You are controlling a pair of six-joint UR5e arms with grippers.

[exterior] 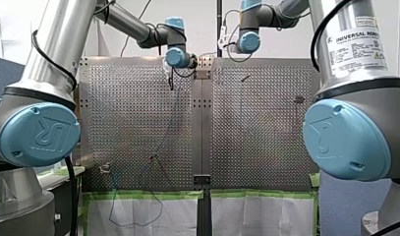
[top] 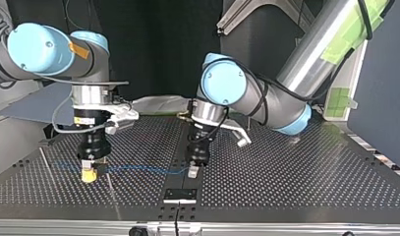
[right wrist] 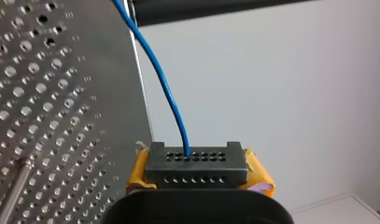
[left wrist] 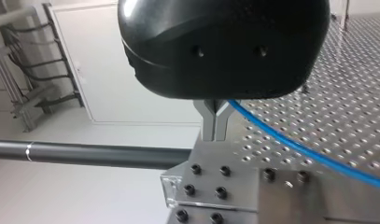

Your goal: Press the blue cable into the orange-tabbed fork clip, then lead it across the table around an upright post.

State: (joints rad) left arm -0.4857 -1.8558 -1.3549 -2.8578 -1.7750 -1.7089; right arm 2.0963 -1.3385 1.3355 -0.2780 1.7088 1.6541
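- Right gripper [top: 89, 175], yellow-padded, holds a grey block with holes, the cable [top: 138, 170] plugged into it, at the top view's left, its tips low over the table [top: 296, 167].
- Left gripper [top: 193, 171] hangs by the table's middle seam. Its metal fingers [left wrist: 214, 123] are pressed together, and the cable comes out right beside them, seemingly nipped there.
- Table: perforated, in two halves.
- Plate [left wrist: 239, 193]: bolted at the table's edge, just ahead of the left gripper's fingers.
- Cable: blue, stretched nearly straight between the two grippers, just above the table. In the right wrist view it runs into a hole of the block between the pads [right wrist: 257, 176] from ahead.
- Rod [top: 45, 158]: thin, on the table near the right gripper.
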